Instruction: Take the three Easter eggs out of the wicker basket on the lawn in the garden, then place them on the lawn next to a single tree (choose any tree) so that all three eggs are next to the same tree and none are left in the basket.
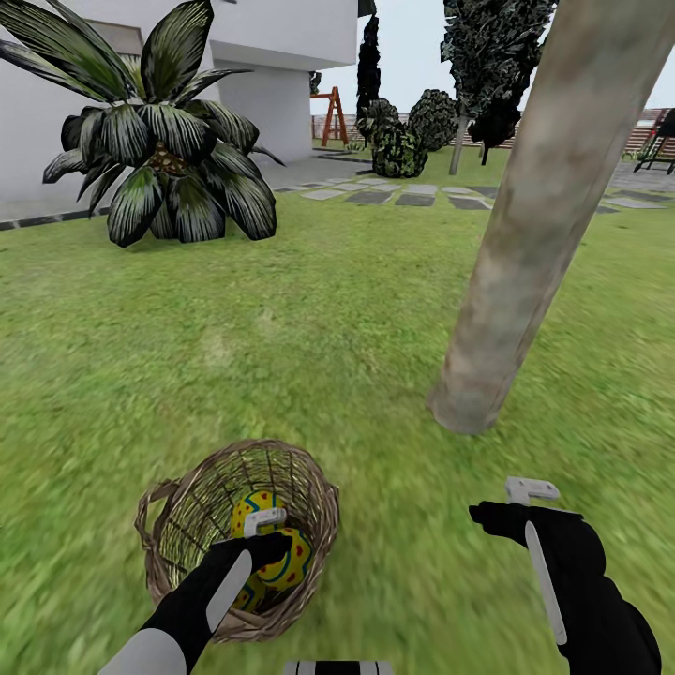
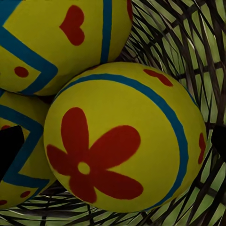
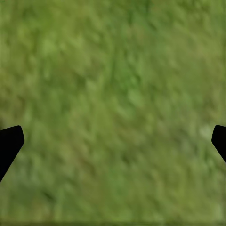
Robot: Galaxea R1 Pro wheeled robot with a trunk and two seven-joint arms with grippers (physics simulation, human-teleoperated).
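With left gripper [image 1: 272,536] spread inside brown woven wicker basket [image 1: 314,497], centre jaws on flower-marked yellow egg [image 2: 125,139]; close gently; right gripper [image 3: 113,139] spread, idle.

**Eggs half-hidden, treetop cut off**

The left gripper [image 1: 267,539] covers much of the eggs [image 1: 272,544] down in the basket [image 1: 314,487]. The tree [image 1: 525,253] runs out past the top edge, crown unseen. In the left wrist view two eggs are cropped, and fingertips [image 2: 9,150] barely peek in.
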